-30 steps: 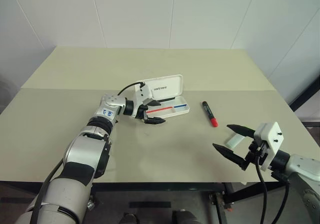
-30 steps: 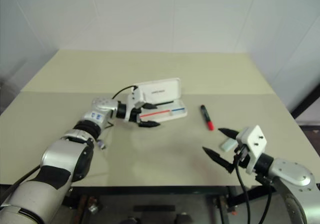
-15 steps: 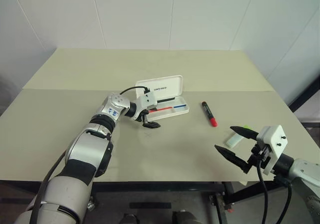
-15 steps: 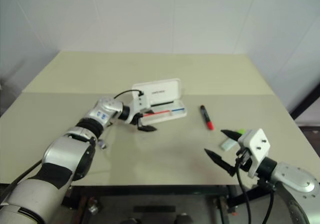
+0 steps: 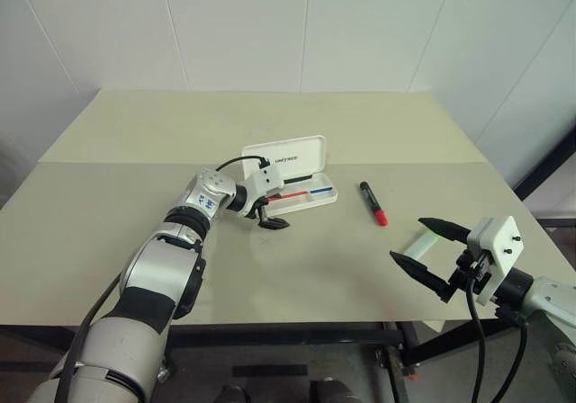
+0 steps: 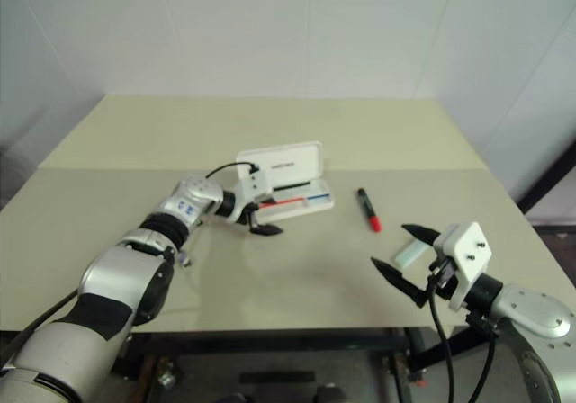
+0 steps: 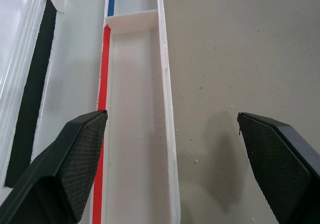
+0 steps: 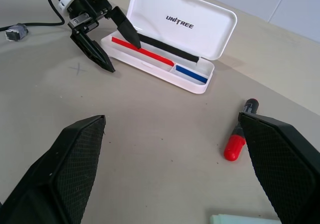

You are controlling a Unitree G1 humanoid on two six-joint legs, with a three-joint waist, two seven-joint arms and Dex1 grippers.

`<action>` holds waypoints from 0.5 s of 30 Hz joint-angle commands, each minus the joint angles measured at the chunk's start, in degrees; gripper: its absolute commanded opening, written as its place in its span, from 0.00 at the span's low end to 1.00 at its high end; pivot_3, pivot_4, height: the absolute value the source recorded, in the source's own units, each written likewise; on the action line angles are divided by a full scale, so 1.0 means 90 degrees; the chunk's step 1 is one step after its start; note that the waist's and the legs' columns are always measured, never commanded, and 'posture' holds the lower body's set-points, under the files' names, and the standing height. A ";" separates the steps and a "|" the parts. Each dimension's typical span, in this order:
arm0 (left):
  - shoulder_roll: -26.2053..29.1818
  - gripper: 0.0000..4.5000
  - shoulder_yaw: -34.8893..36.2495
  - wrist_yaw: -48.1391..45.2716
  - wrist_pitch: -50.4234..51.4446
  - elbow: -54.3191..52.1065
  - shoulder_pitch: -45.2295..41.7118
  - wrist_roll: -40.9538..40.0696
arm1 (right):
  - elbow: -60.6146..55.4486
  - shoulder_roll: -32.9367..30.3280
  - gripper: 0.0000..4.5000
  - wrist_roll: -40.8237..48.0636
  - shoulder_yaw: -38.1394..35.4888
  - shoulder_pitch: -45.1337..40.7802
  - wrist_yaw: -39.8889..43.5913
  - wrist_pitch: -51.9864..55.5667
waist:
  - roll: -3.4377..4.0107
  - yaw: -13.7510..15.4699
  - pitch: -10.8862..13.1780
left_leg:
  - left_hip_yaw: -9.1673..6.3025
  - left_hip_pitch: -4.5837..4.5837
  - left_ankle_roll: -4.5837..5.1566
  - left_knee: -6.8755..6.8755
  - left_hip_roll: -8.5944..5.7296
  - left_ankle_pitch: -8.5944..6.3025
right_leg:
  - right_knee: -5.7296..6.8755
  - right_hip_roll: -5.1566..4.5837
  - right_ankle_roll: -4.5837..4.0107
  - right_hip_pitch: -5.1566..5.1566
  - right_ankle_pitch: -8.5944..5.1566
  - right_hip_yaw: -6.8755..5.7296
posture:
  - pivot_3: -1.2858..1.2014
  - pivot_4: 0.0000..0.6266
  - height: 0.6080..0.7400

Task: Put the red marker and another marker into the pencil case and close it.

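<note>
Left tool gaped at the flat white pencil case — right tool gaped too, empty, over the matte bench.

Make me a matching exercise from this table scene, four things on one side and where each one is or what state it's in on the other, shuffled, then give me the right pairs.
Things:
1. pencil case
2. red marker
3. green highlighter
4. left gripper

Places or states:
A. lying on the table between the case and the right gripper
B. lid up, tray holding no markers
C. open, at the case's left end, one finger over the tray and one outside its front wall
D. on the table by the right gripper's fingers

Pairs: 1-B, 2-A, 3-D, 4-C
</note>
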 commanded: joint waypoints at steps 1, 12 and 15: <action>0.0020 0.95 0.0077 0.0171 -0.0021 -0.0012 -0.0043 -0.0006 | -0.0035 -0.0090 1.00 0.0004 -0.0092 -0.0113 0.0036 -0.0053 | -0.0001 -0.0005 0.0000 | 0.0001 0.0000 0.0000 -0.0001 0.0000 0.0000 | -0.0002 -0.0001 0.0001 0.0000 0.0001 0.0001 | 0.52 0.24 1.00; 0.0013 0.22 0.0048 0.0261 0.0003 -0.0008 -0.0006 0.0053 | 0.0052 -0.0165 1.00 0.0028 -0.0090 -0.0228 0.0123 -0.0022 | -0.0007 -0.0002 0.0004 | 0.0001 -0.0015 -0.0002 -0.0014 0.0000 -0.0036 | -0.0006 -0.0001 0.0016 -0.0018 0.0000 0.0000 | 0.52 0.24 1.00; 0.0035 0.01 0.0017 0.0268 -0.0032 -0.0012 -0.0003 0.0106 | 0.0079 -0.0182 1.00 0.0027 -0.0095 -0.0246 0.0153 -0.0026 | -0.0007 0.0005 0.0004 | 0.0002 -0.0035 -0.0002 -0.0013 0.0000 -0.0044 | -0.0007 -0.0002 0.0018 -0.0038 -0.0004 0.0000 | 0.52 0.24 1.00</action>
